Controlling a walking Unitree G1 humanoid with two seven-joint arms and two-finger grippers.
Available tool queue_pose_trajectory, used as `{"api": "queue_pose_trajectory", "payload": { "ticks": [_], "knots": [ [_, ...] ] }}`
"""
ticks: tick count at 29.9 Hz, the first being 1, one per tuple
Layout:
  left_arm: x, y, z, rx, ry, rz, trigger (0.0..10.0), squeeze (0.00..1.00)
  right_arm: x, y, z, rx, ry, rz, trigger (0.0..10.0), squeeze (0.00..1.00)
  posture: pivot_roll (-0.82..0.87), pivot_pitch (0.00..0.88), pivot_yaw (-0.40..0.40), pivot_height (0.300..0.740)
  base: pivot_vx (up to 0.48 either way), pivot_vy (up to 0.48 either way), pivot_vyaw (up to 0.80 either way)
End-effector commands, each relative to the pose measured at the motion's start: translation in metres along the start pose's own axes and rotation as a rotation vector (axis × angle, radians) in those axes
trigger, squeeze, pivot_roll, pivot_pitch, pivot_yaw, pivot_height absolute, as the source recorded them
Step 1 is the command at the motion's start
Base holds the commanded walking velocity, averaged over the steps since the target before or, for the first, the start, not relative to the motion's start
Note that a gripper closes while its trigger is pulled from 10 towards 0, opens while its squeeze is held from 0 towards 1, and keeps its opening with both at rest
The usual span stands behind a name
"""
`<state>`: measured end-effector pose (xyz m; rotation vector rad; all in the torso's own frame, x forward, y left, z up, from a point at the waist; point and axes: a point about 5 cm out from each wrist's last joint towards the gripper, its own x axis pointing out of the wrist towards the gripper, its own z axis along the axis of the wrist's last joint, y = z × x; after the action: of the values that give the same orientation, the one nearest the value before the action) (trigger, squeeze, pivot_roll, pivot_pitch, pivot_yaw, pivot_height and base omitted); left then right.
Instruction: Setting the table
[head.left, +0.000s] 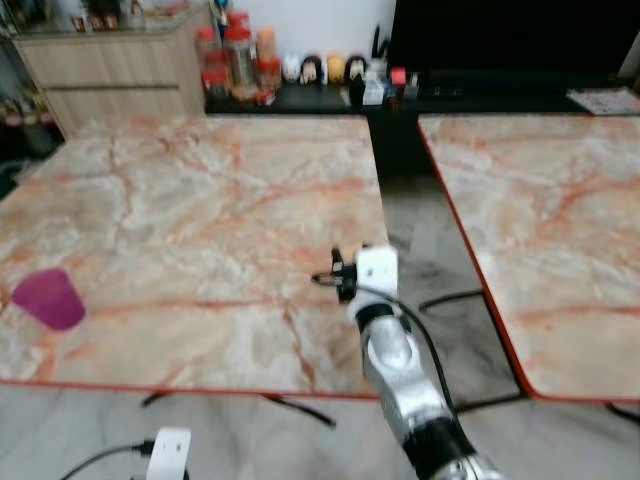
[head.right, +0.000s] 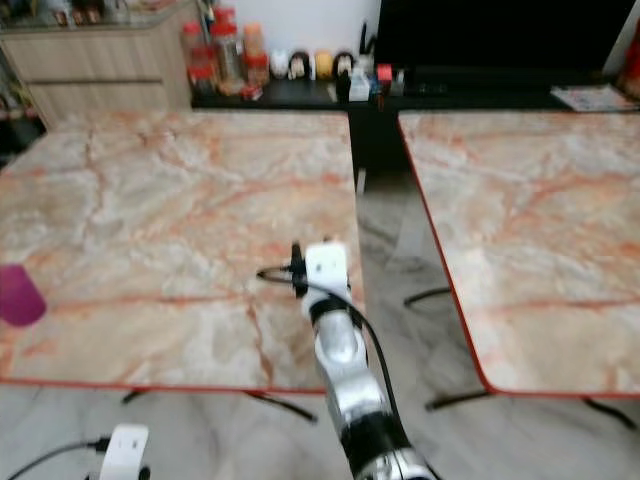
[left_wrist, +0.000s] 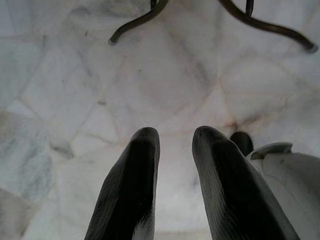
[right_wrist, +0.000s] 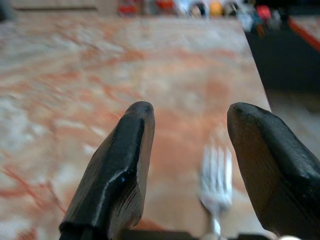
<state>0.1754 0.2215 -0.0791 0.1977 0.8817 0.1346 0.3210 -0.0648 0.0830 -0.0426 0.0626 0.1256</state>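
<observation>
Down by the floor (left_wrist: 165, 85), our left gripper (left_wrist: 172, 150) hangs idle, jaws slightly apart and holding nothing. Over the counter (head.left: 200, 210) near its right front corner, our right gripper (right_wrist: 192, 130) hovers with jaws wide apart, a fork (right_wrist: 216, 180) lying flat on the marble just below and between them. To place it well, we should probably lift straight up without nudging it. Farther left, near the front edge, stands a purple cup (head.left: 48, 298).
</observation>
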Motion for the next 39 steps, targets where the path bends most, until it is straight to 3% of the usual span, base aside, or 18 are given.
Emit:
{"api": "queue_pose_trajectory", "payload": {
  "ticks": [1,8,17,39],
  "knots": [
    [-0.002,-0.002,-0.007,0.018,0.031,-0.017,10.0,0.0,-0.002,-0.009,-0.012,0.008,0.083,-0.069,10.0,0.0,0.0,0.0,0.044,0.727,0.0,0.0,0.0],
    [-0.002,0.0,-0.009,0.01,0.035,-0.012,10.0,0.0,-0.002,-0.018,-0.019,0.004,0.162,-0.122,10.0,0.0,0.01,0.0,0.043,0.727,0.0,0.0,0.0],
    [-0.003,-0.002,-0.013,0.001,0.043,-0.013,10.0,0.0,-0.001,-0.013,-0.027,0.022,0.247,-0.106,10.0,0.0,0.01,0.0,0.042,0.727,0.0,0.0,0.0],
    [-0.005,-0.004,-0.018,0.001,0.057,-0.024,10.0,0.0,0.003,-0.009,-0.031,0.08,0.306,-0.105,10.0,0.0,0.01,0.0,0.034,0.727,0.0,0.0,0.0]
  ]
}}
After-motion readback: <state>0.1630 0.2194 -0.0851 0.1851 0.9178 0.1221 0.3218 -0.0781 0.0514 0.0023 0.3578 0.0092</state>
